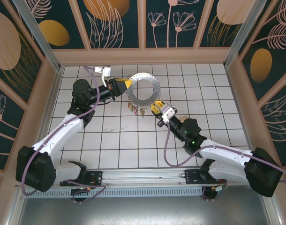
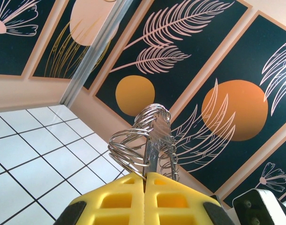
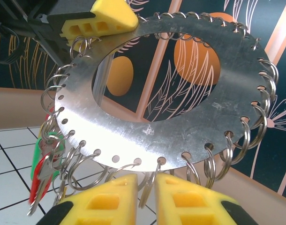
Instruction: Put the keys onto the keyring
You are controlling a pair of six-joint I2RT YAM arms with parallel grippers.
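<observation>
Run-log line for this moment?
left gripper: shut on keyring | right gripper: at keyring's near rim, grip unclear | keys: hanging on keyring

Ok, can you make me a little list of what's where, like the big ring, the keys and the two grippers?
keyring: flat silvery hoop, held up in the air, small rings all round its rim
keys: red and green heads, hanging in a bunch from the rim
left gripper: shut on the keyring's edge
right gripper: just under the opposite edge, jaws nearly together with one of the small rings in the gap; can't tell if it is pinched
tiled floor: white, below everything
</observation>
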